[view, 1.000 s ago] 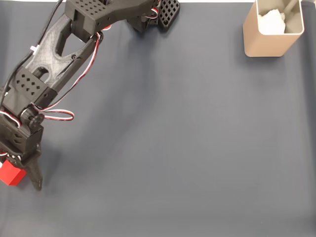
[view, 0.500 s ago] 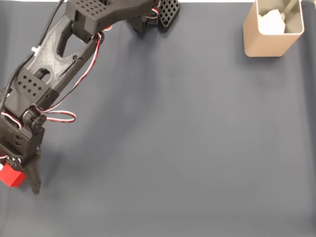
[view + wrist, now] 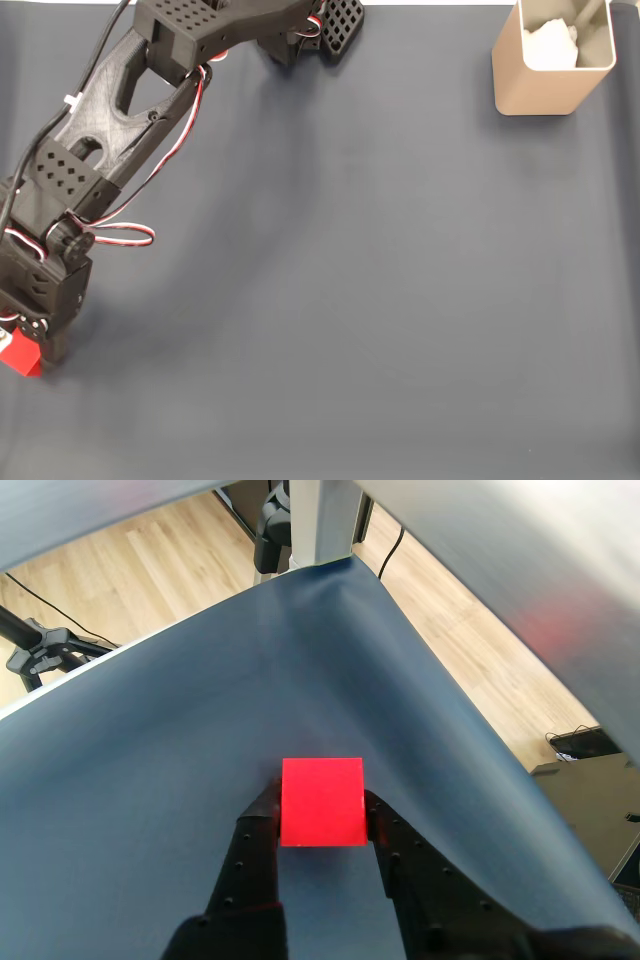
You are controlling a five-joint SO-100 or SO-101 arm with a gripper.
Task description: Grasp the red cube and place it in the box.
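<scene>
The gripper [image 3: 322, 805] has both black fingers [image 3: 255, 845] pinching one red cube [image 3: 321, 802], one finger on each side of it, in the wrist view. In the fixed view that single cube [image 3: 20, 356] sits at the far left edge of the dark grey mat [image 3: 380, 300], under the arm [image 3: 110, 120]. One beige box [image 3: 545, 75] stands well apart, top right.

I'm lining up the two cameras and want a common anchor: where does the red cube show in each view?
Fixed view: the red cube sits at the far left edge, low down, partly under the gripper.
Wrist view: the red cube is just below centre, between the two black fingers.
Shared landmark: the dark blue-grey table cover, also under the cube in the wrist view.
</scene>
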